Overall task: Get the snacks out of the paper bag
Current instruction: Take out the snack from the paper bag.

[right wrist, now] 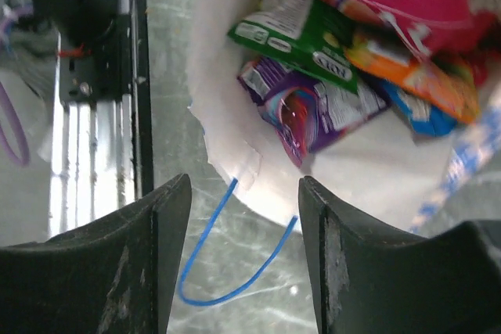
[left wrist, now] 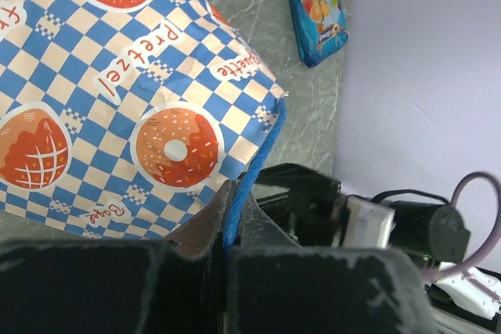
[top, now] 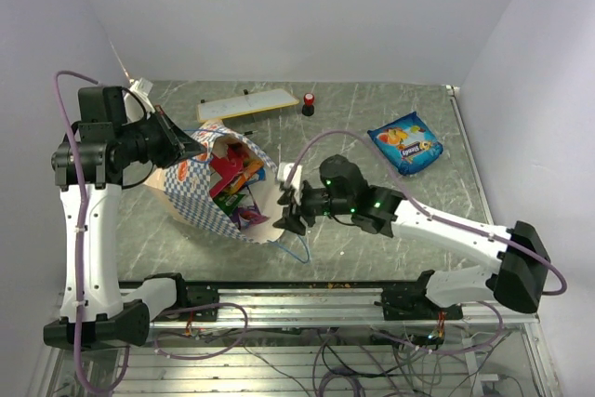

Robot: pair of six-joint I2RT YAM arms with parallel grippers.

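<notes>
The right gripper (right wrist: 243,193) hangs open-jawed and empty at the mouth of the paper bag (top: 200,213), one of whose cord handles the left gripper (left wrist: 227,228) clamps. One blue packet (top: 405,142) lies outside; several snacks (right wrist: 313,107) are left inside.

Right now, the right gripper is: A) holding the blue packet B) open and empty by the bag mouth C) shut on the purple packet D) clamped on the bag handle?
B: the right gripper has its jaws apart, with only table and the loose blue cord handle between them, just outside the paper bag mouth.
</notes>
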